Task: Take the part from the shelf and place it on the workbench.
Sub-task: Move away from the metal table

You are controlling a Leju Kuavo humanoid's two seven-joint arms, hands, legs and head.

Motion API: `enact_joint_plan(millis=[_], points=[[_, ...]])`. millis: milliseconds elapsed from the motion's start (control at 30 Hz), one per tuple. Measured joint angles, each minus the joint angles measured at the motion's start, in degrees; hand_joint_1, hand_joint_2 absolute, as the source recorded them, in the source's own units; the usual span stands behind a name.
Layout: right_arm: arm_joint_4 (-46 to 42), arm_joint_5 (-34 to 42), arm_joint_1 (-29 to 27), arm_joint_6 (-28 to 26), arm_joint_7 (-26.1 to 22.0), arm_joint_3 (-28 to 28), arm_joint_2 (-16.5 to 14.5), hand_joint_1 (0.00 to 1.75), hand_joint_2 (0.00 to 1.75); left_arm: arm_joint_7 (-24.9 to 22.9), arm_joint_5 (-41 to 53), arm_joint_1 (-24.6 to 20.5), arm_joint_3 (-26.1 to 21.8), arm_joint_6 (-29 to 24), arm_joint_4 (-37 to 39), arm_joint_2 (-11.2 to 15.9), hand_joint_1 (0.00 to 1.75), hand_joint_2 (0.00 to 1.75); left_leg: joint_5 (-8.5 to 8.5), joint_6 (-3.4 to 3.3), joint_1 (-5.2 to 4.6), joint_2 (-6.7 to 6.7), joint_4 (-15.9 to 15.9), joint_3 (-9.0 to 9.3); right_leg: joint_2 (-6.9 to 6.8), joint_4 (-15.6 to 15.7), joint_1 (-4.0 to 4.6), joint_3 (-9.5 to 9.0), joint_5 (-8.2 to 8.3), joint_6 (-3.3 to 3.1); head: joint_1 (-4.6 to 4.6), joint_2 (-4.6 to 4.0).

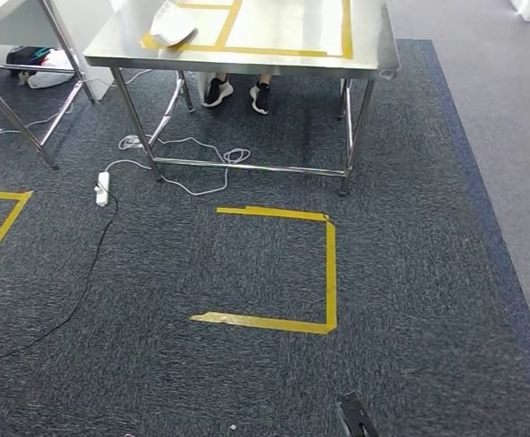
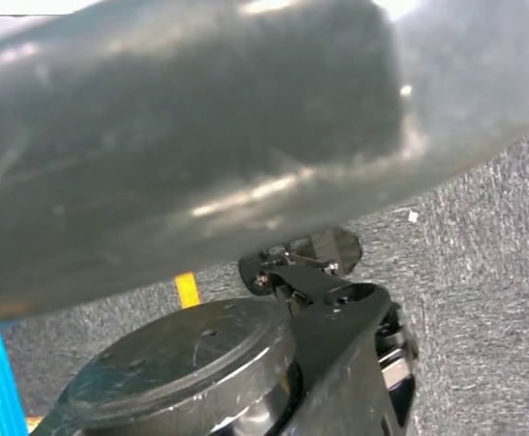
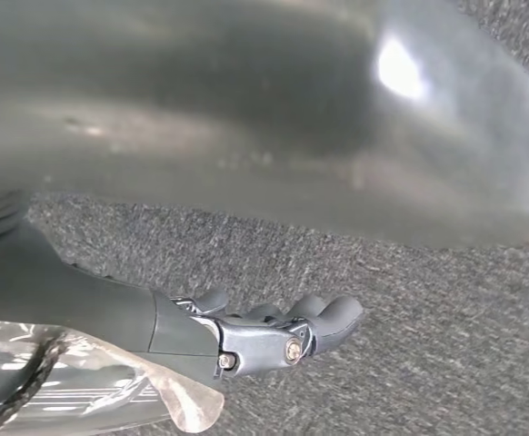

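Head view: a pale part [image 1: 171, 23] lies on the steel workbench [image 1: 379, 41], well apart from both hands. Right hand [image 3: 275, 331] hangs with fingers extended, holding nothing; left hand's [image 2: 316, 263] state cannot be told.

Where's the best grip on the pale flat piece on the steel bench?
Probably its near rim. The pale flat piece lies low and wide near the front-left corner of the workbench, so a grasp from above would find little to close on. Come from the front, the robot's side, and pinch that rim. Finer shape is too small to tell.
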State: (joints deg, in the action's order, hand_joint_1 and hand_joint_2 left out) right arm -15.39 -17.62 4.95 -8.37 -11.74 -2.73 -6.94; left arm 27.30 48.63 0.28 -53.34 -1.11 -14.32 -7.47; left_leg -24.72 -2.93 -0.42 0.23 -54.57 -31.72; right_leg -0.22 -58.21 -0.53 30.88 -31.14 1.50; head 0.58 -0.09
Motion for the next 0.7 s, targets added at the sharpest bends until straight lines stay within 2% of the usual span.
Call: enact_joint_plan(millis=[67, 100, 133, 167, 200, 233, 267, 300, 367, 400, 433, 500, 567, 600, 633, 667, 700], points=[[0.0, 0.0, 0.0, -0.1, 0.0, -0.2, 0.0, 0.00, 0.00, 0.0, 0.1, -0.1, 0.0, 0.0, 0.0, 0.0, 0.00, 0.00, 0.40, 0.00, 0.27, -0.40, 0.4, -0.17, 0.12, -6.6, -0.23, 2.99, -4.03, 0.31, -0.07, 0.00], [0.0, 0.0, -0.1, -0.1, 0.0, -0.3, 0.0, 0.00, 0.00, 0.0, 0.2, -0.1, 0.0, 0.0, 0.1, 0.0, 0.00, 0.00, 0.49, 0.09, 0.35, -0.68, 0.3, -0.42, 0.13, -10.1, -0.40, 4.50, -5.55, 0.55, -0.07, 0.00], [0.0, 0.0, -0.2, -0.2, 0.0, -0.3, 0.1, 0.00, 0.00, 0.0, 0.3, -0.1, -0.1, 0.0, 0.1, 0.0, 0.00, 0.00, 0.54, 0.24, 0.46, -1.03, 0.1, -0.68, 0.13, -12.1, -0.58, 5.35, -6.10, 0.83, -0.04, 0.00], [0.0, 0.0, -0.2, -0.2, 0.0, -0.4, 0.1, 0.00, 0.00, 0.0, 0.3, -0.1, -0.1, 0.0, 0.1, -0.1, 0.00, 0.00, 0.56, 0.49, 0.63, -1.48, -0.1, -0.96, 0.14, -12.2, -0.78, 5.21, -5.55, 1.12, -0.03, 0.00], [0.0, 0.0, -0.2, -0.2, 0.0, -0.5, 0.2, 0.00, 0.00, 0.0, 0.4, -0.1, -0.1, 0.0, 0.1, -0.1, 0.00, 0.00, 0.51, 0.83, 0.88, -2.00, -0.6, -1.30, 0.27, -10.0, -1.01, 3.94, -4.02, 1.44, -0.04, 0.00], [0.0, 0.0, -0.2, -0.2, 0.0, -0.5, 0.2, 0.00, 0.00, 0.0, 0.4, -0.1, -0.2, 0.0, 0.1, -0.1, 0.00, 0.00, 0.37, 1.27, 1.17, -2.57, -1.3, -1.70, 0.75, -6.3, -1.32, 1.92, -2.30, 1.77, -0.05, 0.00], [0.0, 0.0, -0.1, -0.2, 0.0, -0.6, 0.2, 0.00, 0.00, 0.0, 0.5, -0.2, -0.2, 0.0, 0.2, -0.1, 0.00, 0.00, 0.16, 1.84, 1.33, -3.17, -2.0, -2.18, 1.75, -3.0, -1.43, 0.11, -1.27, 2.00, -0.15, 0.00], [0.0, 0.0, -0.1, -0.3, 0.0, -0.6, 0.3, 0.00, 0.00, 0.0, 0.5, -0.2, -0.3, 0.0, 0.2, -0.1, 0.00, 0.00, -0.03, 2.37, 1.40, -3.71, -2.8, -2.65, 2.46, -0.6, -1.53, -1.14, -0.68, 1.78, -0.21, 0.00], [0.0, 0.0, -0.2, -0.3, 0.0, -0.7, 0.3, 0.00, 0.00, 0.0, 0.5, -0.2, -0.4, 0.0, 0.2, 0.0, 0.00, 0.00, -0.07, 3.21, 1.34, -4.55, -3.7, -3.27, 3.04, 0.1, -1.31, -1.55, -0.99, 0.80, -0.23, 0.00], [0.0, 0.0, -0.2, -0.3, 0.0, -0.7, 0.3, 0.00, 0.00, 0.0, 0.5, -0.1, -0.5, 0.0, 0.2, 0.0, 0.00, 0.00, 0.08, 3.47, 1.40, -4.93, -3.8, -3.45, 2.41, -0.1, -1.32, -1.56, -0.83, 0.15, -0.19, 0.00], [0.0, 0.0, -0.3, -0.3, 0.0, -0.8, 0.3, 0.00, 0.00, 0.0, 0.5, 0.0, -0.5, 0.0, 0.2, 0.0, 0.00, 0.00, 0.06, 3.68, 1.46, -4.91, -3.9, -3.62, 1.91, -0.2, -1.28, -1.64, -0.71, -0.22, -0.13, 0.00], [0.0, 0.0, -0.2, -0.3, -0.1, -0.9, 0.3, 0.00, 0.00, 0.0, 0.5, 0.1, -0.6, 0.0, 0.2, 0.0, 0.00, 0.00, -1.64, 3.98, 1.48, -3.54, -6.3, -4.73, 0.79, -0.2, -1.23, -1.76, -0.37, -0.85, 0.14, 0.00], [0.0, 0.0, -0.3, -0.3, -0.1, -0.9, 0.3, 0.00, 0.00, 0.0, 0.5, -0.1, -0.6, 0.0, 0.2, -0.1, 0.00, 0.00, -5.58, 4.12, 1.42, -1.57, -13.0, -7.38, -0.52, -0.2, -0.94, -1.57, -0.23, -1.15, 0.44, 0.00], [0.0, 0.0, -0.4, -0.3, -0.1, -1.0, 0.3, 0.00, 0.00, 0.0, 0.5, -0.1, -0.6, 0.0, 0.2, -0.1, 0.00, 0.00, -7.30, 4.10, 1.42, -1.16, -16.7, -8.80, -1.28, -0.2, -0.76, -1.47, -0.23, -1.21, 0.44, 0.00], [0.0, 0.0, -0.5, -0.3, -0.1, -1.0, 0.3, 0.00, 0.00, 0.0, 0.5, -0.1, -0.6, 0.0, 0.2, -0.1, 0.00, 0.00, -8.31, 3.99, 1.40, -0.95, -19.4, -9.71, -2.03, -0.2, -0.58, -1.40, -0.25, -1.26, 0.45, 0.00], [0.0, 0.0, -0.5, -0.3, -0.1, -1.0, 0.3, 0.00, 0.00, 0.0, 0.5, -0.1, -0.6, 0.0, 0.2, -0.1, 0.00, 0.00, -8.23, 3.77, 1.36, -0.88, -20.0, -9.67, -2.71, -0.2, -0.43, -1.35, -0.27, -1.30, 0.44, 0.00], [0.0, 0.0, -0.4, -0.3, -0.1, -1.1, 0.3, 0.00, 0.00, 0.0, 0.5, 0.0, -0.6, 0.0, 0.2, -0.1, 0.00, 0.00, -7.11, 3.41, 1.24, -0.73, -18.4, -8.50, -3.37, -0.2, -0.29, -1.36, -0.31, -1.35, 0.45, 0.00]])
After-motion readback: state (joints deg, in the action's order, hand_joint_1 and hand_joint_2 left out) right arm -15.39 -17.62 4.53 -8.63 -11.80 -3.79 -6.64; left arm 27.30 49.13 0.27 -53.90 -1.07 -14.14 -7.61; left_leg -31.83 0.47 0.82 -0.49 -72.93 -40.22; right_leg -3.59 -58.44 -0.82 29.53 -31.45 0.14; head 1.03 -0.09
